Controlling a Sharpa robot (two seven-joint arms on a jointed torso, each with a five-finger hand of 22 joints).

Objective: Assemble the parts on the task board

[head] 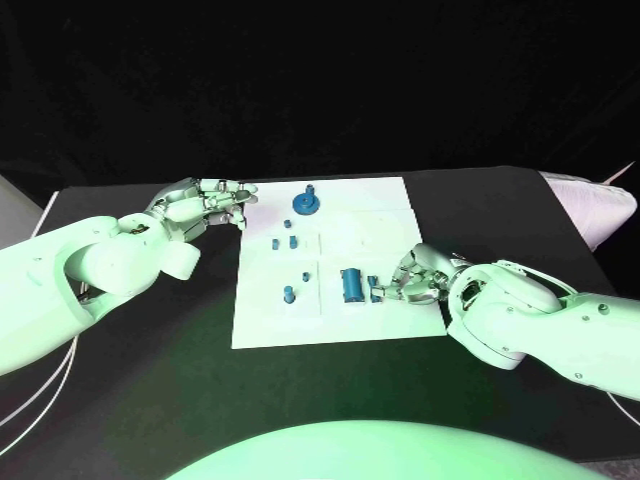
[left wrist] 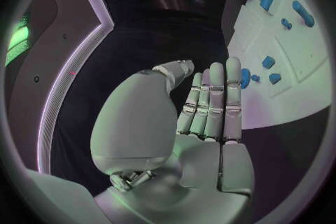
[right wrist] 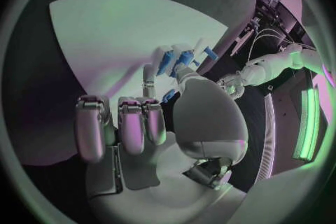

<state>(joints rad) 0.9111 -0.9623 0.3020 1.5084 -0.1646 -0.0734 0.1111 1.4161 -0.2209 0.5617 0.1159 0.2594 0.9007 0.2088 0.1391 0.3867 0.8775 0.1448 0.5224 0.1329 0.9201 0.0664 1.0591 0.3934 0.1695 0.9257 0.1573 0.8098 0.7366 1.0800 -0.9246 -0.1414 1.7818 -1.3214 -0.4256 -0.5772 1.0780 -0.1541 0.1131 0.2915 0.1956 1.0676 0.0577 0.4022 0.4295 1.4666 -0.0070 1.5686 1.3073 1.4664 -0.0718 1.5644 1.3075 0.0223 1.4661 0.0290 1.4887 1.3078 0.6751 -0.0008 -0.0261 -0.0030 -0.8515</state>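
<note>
- Head view: the white task board (head: 385, 205) lies in the middle of the black table (head: 479, 200), with small blue parts on it.
- A round blue part with a peg (head: 307, 204) stands near the board's far edge; smaller blue pieces (head: 281, 242) sit nearer the middle, and a blue cylinder (head: 352, 284) lies toward the near right side.
- The left hand (head: 205, 205) hovers at the board's far left corner; in the left wrist view its fingers (left wrist: 213, 98) are straight, side by side and holding nothing.
- The right hand (head: 418, 275) hovers over the board just beside the cylinder.
- Right wrist view: the right hand's fingers (right wrist: 150, 75) pinch a small blue part (right wrist: 168, 60) at their tips.
</note>
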